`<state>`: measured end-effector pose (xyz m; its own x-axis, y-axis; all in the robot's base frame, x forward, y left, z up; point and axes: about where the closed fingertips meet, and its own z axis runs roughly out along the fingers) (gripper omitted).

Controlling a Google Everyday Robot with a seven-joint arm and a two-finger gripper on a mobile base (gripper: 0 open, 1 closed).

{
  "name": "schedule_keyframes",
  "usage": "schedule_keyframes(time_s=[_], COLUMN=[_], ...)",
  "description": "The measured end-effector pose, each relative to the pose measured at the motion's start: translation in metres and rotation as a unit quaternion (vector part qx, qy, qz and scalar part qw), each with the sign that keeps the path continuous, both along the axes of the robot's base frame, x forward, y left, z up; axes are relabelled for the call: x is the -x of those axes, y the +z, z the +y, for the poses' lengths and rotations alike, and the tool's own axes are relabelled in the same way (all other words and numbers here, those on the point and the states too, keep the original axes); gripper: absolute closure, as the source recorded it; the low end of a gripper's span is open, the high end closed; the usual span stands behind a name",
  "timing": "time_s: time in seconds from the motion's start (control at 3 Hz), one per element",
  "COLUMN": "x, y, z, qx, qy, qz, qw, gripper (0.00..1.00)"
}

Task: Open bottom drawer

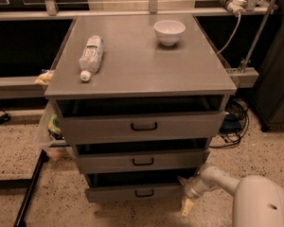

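The bottom drawer is the lowest and shortest grey front of the cabinet, with a small black bar handle. It stands a little way out, with a dark gap above it. My gripper is at the drawer front's right end, low near the floor, on a white arm coming in from the lower right. Its fingers are spread apart, one pale fingertip pointing down at the floor and the other up by the drawer's right corner. It holds nothing.
The middle drawer and top drawer above also stand slightly out. A plastic bottle lies on the cabinet top and a white bowl stands on it. Cables lie right of the cabinet. A black bar slants across the floor at left.
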<state>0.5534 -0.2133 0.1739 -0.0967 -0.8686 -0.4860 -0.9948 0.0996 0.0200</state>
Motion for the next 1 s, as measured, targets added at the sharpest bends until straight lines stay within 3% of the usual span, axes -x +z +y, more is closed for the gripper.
schedule_keyframes(time_s=[1.0], x=[0.06], y=[0.014], z=[-0.014], qx=[-0.002], qy=[-0.019], qz=[0.053], qw=[0.9984], gripper=[0.0])
